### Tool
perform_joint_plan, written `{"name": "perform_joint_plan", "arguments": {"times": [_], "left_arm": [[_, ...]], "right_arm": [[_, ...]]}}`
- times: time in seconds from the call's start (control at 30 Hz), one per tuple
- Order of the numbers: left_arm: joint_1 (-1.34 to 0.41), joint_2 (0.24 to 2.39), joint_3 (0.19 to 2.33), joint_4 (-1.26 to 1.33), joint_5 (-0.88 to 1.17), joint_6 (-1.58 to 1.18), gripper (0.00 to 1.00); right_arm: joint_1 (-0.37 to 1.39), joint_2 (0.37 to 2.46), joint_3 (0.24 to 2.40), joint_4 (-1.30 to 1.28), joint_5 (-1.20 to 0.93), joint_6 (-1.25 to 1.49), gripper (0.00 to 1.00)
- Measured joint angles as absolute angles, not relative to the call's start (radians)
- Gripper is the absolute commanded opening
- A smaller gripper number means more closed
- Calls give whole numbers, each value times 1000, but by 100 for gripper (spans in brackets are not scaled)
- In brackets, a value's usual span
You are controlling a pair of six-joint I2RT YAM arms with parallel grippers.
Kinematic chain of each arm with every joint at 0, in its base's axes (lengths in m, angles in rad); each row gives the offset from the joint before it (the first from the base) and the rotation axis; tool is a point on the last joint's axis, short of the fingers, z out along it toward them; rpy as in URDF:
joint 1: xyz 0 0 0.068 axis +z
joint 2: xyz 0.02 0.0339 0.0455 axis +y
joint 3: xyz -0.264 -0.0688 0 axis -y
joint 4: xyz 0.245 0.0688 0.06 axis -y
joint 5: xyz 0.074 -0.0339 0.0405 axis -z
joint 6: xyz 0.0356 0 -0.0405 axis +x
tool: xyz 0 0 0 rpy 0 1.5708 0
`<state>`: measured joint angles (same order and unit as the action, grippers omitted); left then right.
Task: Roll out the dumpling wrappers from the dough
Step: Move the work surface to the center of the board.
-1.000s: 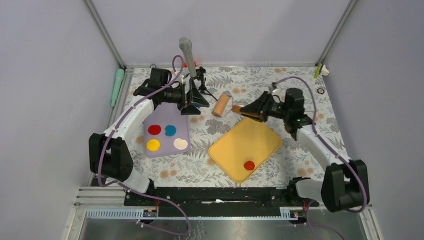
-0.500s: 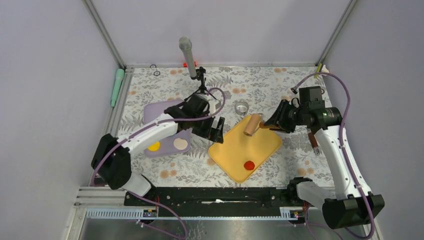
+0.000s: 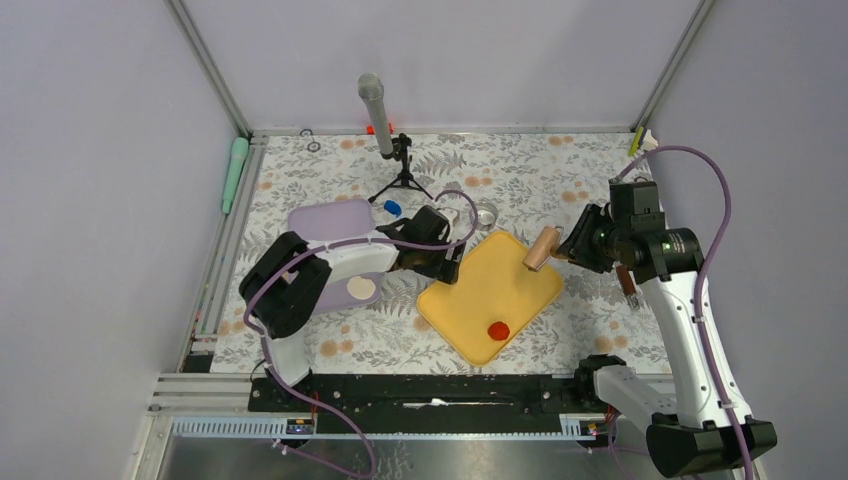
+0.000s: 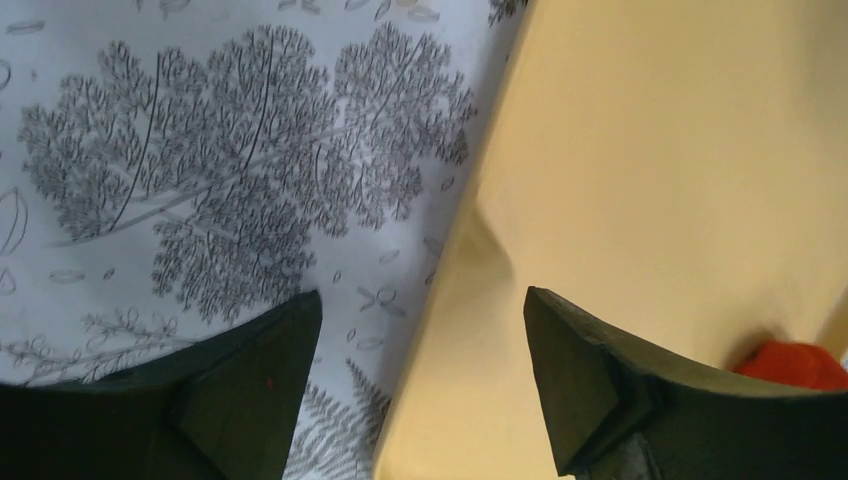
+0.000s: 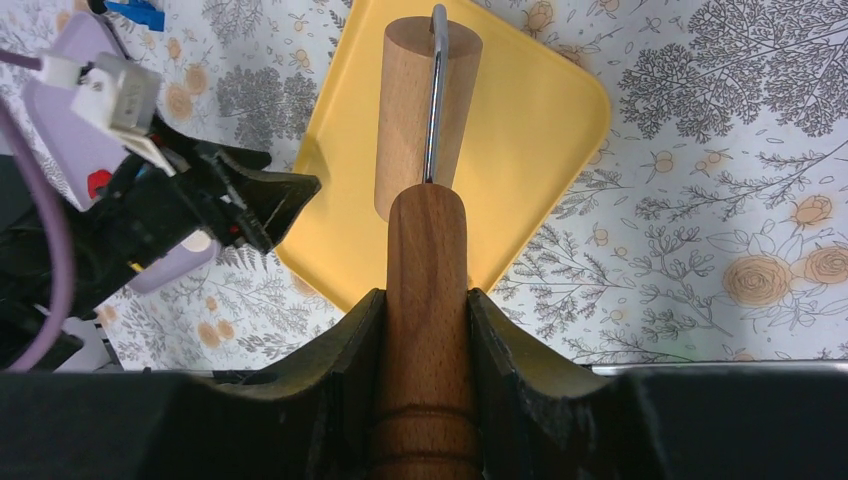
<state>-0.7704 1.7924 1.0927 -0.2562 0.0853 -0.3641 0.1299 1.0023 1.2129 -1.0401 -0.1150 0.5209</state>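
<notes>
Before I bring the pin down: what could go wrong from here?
The open left gripper straddles an edge of the yellow board; it may shove the board or meet the rolling pin held by the right gripper. The red dough sits near the board's near corner, so a stroke there might push it off.

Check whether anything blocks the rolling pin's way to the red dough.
Nothing visible does: only bare yellow board lies between the rolling pin and the red dough. The left gripper sits off that line.

Floral table (image 3: 560, 160): yellow board (image 3: 490, 282), purple tray (image 3: 330, 218), mic stand (image 3: 403, 181).
</notes>
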Motion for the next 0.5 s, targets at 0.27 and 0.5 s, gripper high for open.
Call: {"name": "perform_joint_plan", "arguments": {"times": [0.27,0.5], "left_arm": [[-769,1915,1234,-247,6,-395,40],[-740,1956,1326,-265,-51,-393,27]], "right_arm": [[130,970,1199,-1018,-116,540,0],[130,963,1179,-991,-123,556,0]]}}
